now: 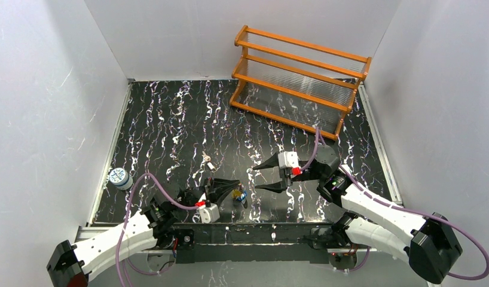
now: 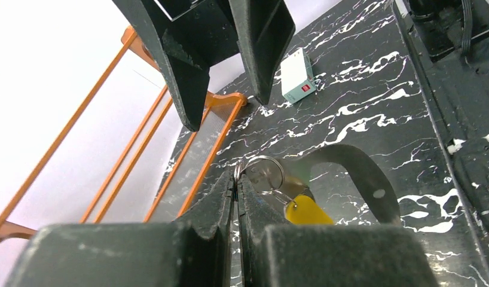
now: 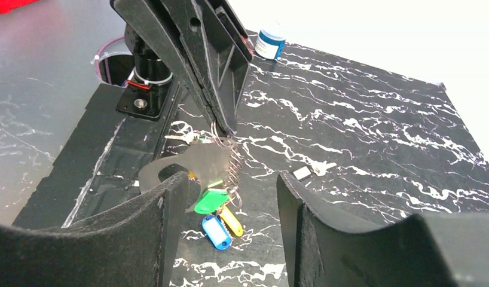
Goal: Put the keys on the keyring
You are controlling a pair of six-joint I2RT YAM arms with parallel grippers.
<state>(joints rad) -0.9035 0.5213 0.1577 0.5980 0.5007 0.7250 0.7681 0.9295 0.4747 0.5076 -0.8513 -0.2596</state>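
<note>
My left gripper (image 1: 225, 190) is shut, its tips (image 2: 236, 179) pinching a small silvery wire ring (image 2: 263, 173). That ring hangs at the end of the keyring (image 2: 361, 164), a pale metal loop held well above the mat. Under the keyring (image 3: 197, 161) dangle keys with a green (image 3: 212, 200), a blue (image 3: 216, 231) and a yellow tag (image 3: 232, 221). The key bunch (image 1: 239, 194) sits just right of the left fingertips. My right gripper (image 1: 263, 175) stands open, facing the bunch, with nothing between its fingers (image 3: 170, 227). A loose key with a white tag (image 1: 207, 160) lies farther back on the mat.
A small blue-white can (image 1: 118, 177) stands at the left edge of the black marbled mat (image 1: 170, 119). An orange wooden rack (image 1: 299, 81) fills the back right. White walls close in both sides and the back.
</note>
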